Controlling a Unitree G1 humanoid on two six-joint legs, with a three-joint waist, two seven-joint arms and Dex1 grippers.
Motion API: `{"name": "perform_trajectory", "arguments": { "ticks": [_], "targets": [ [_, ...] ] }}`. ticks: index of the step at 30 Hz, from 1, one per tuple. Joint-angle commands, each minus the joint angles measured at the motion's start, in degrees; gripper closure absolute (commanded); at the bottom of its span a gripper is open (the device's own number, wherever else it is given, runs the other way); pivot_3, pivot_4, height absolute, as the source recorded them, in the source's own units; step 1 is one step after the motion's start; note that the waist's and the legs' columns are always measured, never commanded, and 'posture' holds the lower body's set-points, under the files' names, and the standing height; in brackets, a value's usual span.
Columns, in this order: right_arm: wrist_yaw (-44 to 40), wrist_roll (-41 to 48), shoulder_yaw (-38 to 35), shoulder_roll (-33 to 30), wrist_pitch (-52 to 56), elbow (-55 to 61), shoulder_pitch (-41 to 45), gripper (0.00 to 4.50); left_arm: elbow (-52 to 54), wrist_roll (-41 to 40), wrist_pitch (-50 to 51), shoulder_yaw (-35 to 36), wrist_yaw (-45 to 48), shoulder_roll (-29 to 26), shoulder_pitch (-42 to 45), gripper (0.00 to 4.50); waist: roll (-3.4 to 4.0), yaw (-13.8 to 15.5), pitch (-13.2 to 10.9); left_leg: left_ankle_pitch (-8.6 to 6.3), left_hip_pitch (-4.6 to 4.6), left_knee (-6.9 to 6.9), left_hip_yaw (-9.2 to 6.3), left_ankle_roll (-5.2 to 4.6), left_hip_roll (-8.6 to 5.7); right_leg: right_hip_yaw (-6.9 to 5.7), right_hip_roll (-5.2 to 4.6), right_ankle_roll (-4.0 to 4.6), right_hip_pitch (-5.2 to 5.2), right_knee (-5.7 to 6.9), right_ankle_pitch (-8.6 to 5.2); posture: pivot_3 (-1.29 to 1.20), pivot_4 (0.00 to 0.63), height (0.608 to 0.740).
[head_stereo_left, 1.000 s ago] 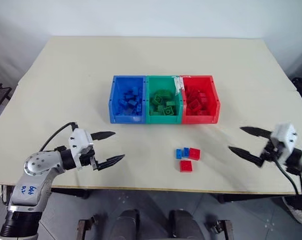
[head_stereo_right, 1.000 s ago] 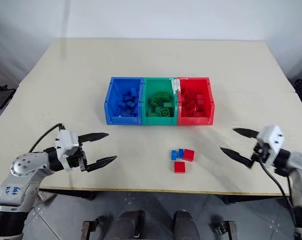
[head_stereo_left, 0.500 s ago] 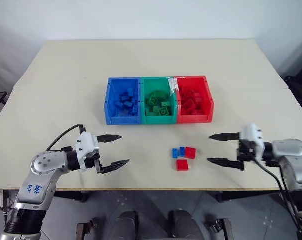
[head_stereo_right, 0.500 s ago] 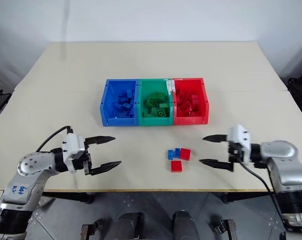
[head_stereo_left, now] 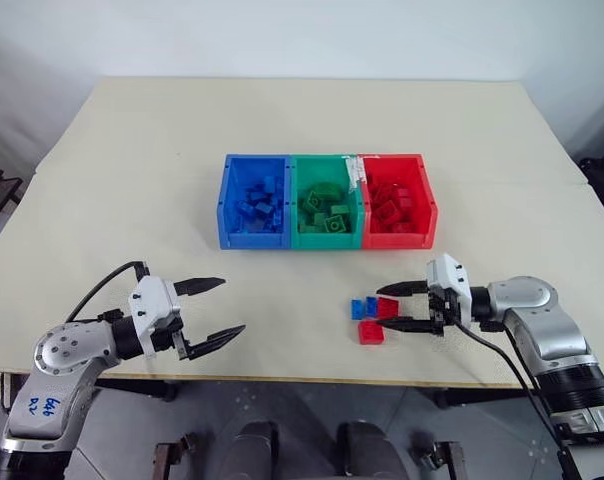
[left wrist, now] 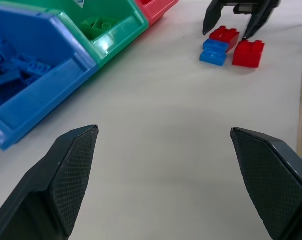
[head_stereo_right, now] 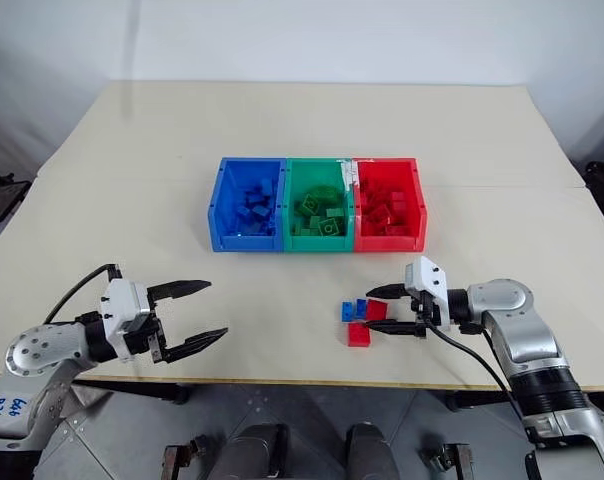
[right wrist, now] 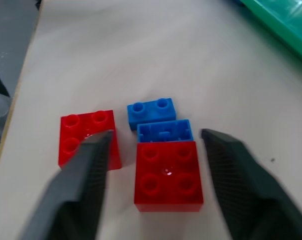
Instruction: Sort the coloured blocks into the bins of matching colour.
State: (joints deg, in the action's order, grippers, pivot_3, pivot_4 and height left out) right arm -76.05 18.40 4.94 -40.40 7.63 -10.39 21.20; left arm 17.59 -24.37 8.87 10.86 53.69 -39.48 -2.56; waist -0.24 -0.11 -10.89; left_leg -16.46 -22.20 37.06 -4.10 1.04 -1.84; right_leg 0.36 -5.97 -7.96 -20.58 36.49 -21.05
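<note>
Two red blocks and two blue blocks lie clustered near the table's front edge, right of centre. My right gripper (head_stereo_left: pixel 381 307) reaches in from the right, open, one finger (right wrist: pixel 86 190) on each side of one red block (right wrist: pixel 168 172), with a small gap left. The other red block (head_stereo_left: pixel 371 333) sits just in front, partly behind that finger. The two blue blocks (right wrist: pixel 151 111) (right wrist: pixel 163 131) lie just left of the straddled block. The blue bin (head_stereo_left: pixel 252 200), green bin (head_stereo_left: pixel 327 200) and red bin (head_stereo_left: pixel 397 200) stand joined in a row mid-table, holding bricks. My left gripper (head_stereo_left: pixel 232 305) hovers open and empty at front left.
The beige table (head_stereo_left: pixel 132 180) has bare surface around the bins and between my two grippers. Its front edge (head_stereo_left: pixel 312 378) runs close under the blocks. A white tag (head_stereo_left: pixel 356 170) sticks up between the green and red bins.
My right gripper has swung left from the table's right side to the blocks, and its jaws have narrowed around a red block. The left gripper has stayed about where it was.
</note>
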Motion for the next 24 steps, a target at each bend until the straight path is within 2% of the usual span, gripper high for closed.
{"name": "perform_trajectory", "arguments": {
  "ticks": [1, 2, 18, 20, 24],
  "targets": [
    [0.7, -0.7, -0.3, -0.1, -0.1, -0.7, -1.2, 2.95, 2.0, -0.8, 0.1, 1.0, -0.4, -0.4, 0.0, 0.0, 0.01, 0.0, 0.0, 0.0, -0.02, -0.01, 0.0, 0.0, 0.0, 0.01, 0.01, 0.0, -0.02, 0.0, 0.0, 0.0, 0.15, 0.74],
    [1.0, -0.8, -0.5, -0.1, -0.5, -0.8, -1.3, 3.05, 1.8, -0.8, 0.1, 0.7, -0.4, -0.3, 0.3, 0.0, 0.01, 0.0, 0.0, -0.01, -0.01, -0.02, 0.02, -0.01, -0.01, 0.02, -0.01, 0.0, -0.03, 0.01, 0.0, 0.0, 0.15, 0.74],
    [2.4, 0.8, -4.1, -0.2, -3.7, -3.0, -2.2, 3.03, -1.2, -0.5, -0.1, -1.3, 0.6, 0.5, 4.9, 0.0, 0.01, 0.1, 0.0, -0.01, -0.02, 0.01, 0.01, -0.01, -0.02, 0.0, 0.0, 0.0, -0.01, 0.0, 0.0, 0.0, 0.15, 0.74],
    [2.8, 3.1, -6.4, -0.4, -2.9, -2.6, -2.5, 3.03, -1.4, -0.6, 0.1, -1.8, 0.7, 0.8, 5.6, 0.0, 0.01, 0.1, 0.0, -0.01, -0.02, -0.01, 0.02, -0.02, -0.03, 0.0, 0.0, 0.0, -0.01, -0.01, 0.0, 0.0, 0.15, 0.74],
    [7.3, 11.0, -16.7, -0.9, 2.7, 0.8, -3.6, 3.03, -1.3, -1.7, 1.4, -3.2, -0.1, 2.5, 8.0, 0.0, 0.04, 0.1, 0.0, -0.01, -0.09, -0.02, 0.0, -0.02, -0.03, -0.02, 0.02, 0.0, -0.06, -0.02, 0.0, 0.0, 0.15, 0.74]
  ]
}}
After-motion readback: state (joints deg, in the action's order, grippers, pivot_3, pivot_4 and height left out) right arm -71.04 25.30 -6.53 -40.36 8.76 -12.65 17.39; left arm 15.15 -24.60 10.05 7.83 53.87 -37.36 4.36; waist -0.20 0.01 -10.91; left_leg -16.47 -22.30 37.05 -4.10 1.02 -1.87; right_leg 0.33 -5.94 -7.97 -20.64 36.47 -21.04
